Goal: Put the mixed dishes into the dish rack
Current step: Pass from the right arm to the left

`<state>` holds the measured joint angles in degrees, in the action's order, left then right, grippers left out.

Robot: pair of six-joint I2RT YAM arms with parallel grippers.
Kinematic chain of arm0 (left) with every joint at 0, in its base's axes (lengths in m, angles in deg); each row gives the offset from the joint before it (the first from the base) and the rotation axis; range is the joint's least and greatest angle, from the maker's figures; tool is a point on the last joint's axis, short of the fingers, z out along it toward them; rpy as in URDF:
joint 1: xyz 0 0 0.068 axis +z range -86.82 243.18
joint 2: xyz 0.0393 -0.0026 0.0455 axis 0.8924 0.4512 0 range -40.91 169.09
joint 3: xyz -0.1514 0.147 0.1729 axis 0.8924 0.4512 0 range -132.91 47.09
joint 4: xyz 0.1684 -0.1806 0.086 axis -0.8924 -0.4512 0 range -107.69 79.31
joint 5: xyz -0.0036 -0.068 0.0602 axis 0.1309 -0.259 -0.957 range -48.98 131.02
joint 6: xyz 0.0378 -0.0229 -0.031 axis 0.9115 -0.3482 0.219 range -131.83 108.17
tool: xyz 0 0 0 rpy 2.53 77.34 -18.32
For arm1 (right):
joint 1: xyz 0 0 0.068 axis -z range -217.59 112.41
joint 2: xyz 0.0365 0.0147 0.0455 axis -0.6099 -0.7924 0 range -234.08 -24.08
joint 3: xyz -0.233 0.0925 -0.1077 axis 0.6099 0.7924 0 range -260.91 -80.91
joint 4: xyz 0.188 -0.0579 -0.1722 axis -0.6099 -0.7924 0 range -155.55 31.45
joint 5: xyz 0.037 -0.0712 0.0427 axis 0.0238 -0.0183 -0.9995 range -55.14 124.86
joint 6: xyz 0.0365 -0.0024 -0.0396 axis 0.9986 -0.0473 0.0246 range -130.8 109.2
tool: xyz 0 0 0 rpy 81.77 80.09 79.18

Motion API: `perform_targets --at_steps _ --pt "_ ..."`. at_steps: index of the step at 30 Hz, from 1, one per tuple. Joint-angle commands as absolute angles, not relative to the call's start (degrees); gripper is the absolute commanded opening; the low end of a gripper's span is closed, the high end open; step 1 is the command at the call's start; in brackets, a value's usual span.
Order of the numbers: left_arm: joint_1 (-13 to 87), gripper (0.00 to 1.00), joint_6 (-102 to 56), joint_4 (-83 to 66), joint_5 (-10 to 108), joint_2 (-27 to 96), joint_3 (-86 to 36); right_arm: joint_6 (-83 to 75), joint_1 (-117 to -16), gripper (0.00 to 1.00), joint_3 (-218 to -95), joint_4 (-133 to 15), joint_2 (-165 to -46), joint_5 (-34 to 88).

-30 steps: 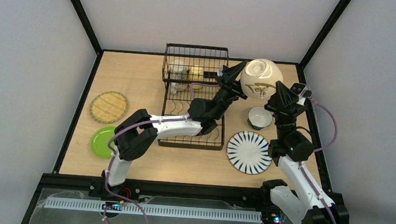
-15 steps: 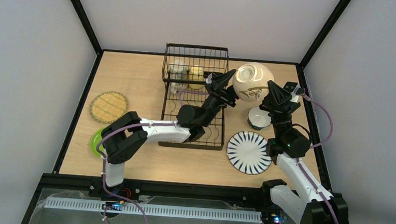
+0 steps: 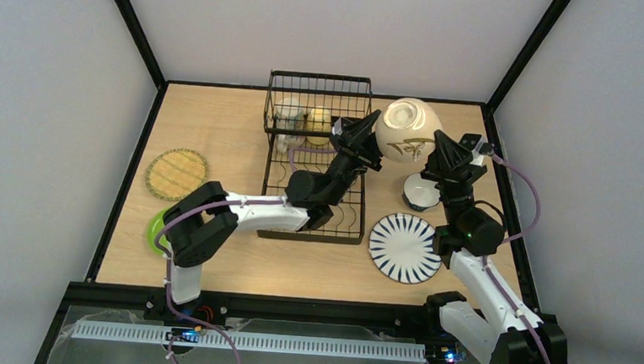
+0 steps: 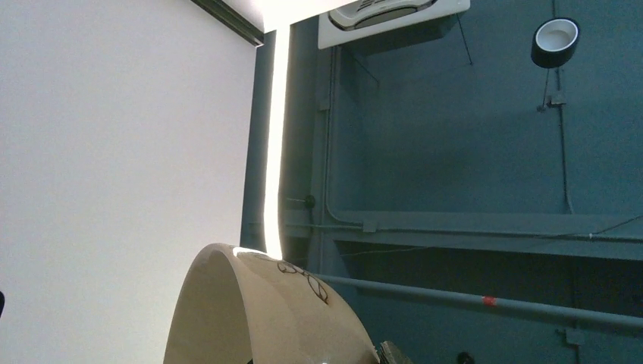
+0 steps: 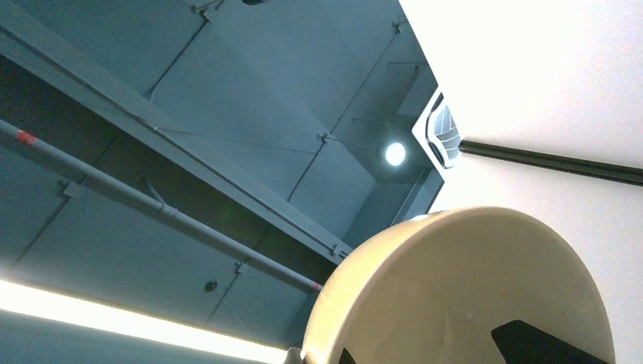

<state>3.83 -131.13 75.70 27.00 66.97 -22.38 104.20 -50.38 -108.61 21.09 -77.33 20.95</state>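
Note:
The white bowl (image 3: pixel 406 130), cream with a dark drawing, is held in the air above the rack's right side, upside down and tilted. My left gripper (image 3: pixel 370 134) is closing on its left rim and my right gripper (image 3: pixel 436 147) grips its right rim. Both point upward. The bowl fills the bottom of the left wrist view (image 4: pixel 258 311) and the right wrist view (image 5: pixel 470 288), hiding most of the fingers. The black dish rack (image 3: pixel 312 219) holds the beige mug (image 3: pixel 288 110) and the yellow mug (image 3: pixel 319 118) in its basket.
The blue-white bowl (image 3: pixel 421 191) and the striped plate (image 3: pixel 405 247) lie right of the rack. The yellow woven plate (image 3: pixel 175 174) and the lime-green plate (image 3: pixel 155 231), partly behind my left elbow, lie at the left. Black frame posts edge the table.
The bowl and both grippers have moved a little to the left, toward the rack, and the bowl sits slightly lower. The left arm's elbow has swung left over the green plate.

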Motion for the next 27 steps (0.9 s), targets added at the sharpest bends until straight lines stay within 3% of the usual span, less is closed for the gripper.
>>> perform_targets --at_steps 1,9,16,27 --pt "1.2 0.64 -149.1 82.4 34.3 66.5 -22.7 99.7 -50.2 0.0 -109.8 16.0 -77.8 23.7" --pt "1.3 0.45 -149.5 81.3 34.3 66.5 -23.8 99.1 -50.1 0.0 -109.3 12.4 -77.3 24.9" --pt "1.4 0.02 -149.4 80.0 33.9 66.4 -24.8 98.8 -50.1 0.0 -109.5 9.3 -77.1 24.8" --pt "1.5 0.02 -147.8 78.8 33.1 66.7 -26.5 98.8 -50.1 0.0 -108.2 5.5 -75.9 25.3"
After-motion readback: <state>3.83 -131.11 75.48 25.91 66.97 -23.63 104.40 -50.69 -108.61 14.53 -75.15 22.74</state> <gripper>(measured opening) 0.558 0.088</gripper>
